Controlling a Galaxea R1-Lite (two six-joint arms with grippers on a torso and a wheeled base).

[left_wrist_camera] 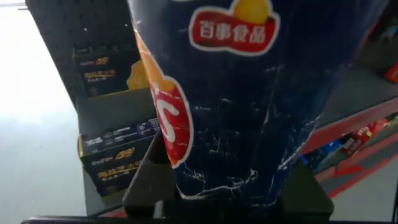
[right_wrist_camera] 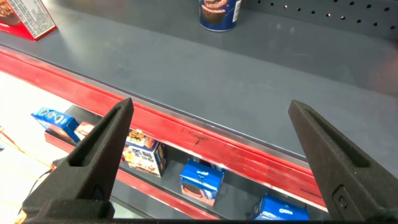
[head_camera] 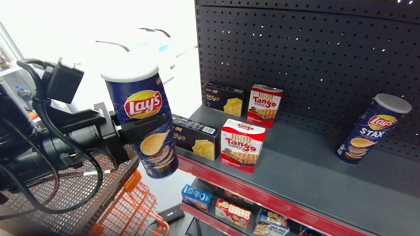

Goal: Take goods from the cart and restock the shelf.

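The dark grey shelf (head_camera: 311,177), red along its front edge and backed by black pegboard (head_camera: 311,49), carried a leaning second can (head_camera: 372,131) at the right and dark boxes (head_camera: 197,137) and wafer boxes (head_camera: 242,144) at the left, with the orange wire cart (head_camera: 137,203) low beside its left end. The tall navy chips can (head_camera: 141,108), white-lidded with a red-and-yellow logo and scuffed wrap, hung nearly upright above the cart, just off the shelf's left end, pinched around its middle by the left gripper (head_camera: 154,126), one black finger (head_camera: 141,130) crossing its front. The right gripper (right_wrist_camera: 217,168) hovered over the red edge, fingers spread wide.

Chip can (left_wrist_camera: 249,106) top cropped; cart (head_camera: 137,205) partly hidden.
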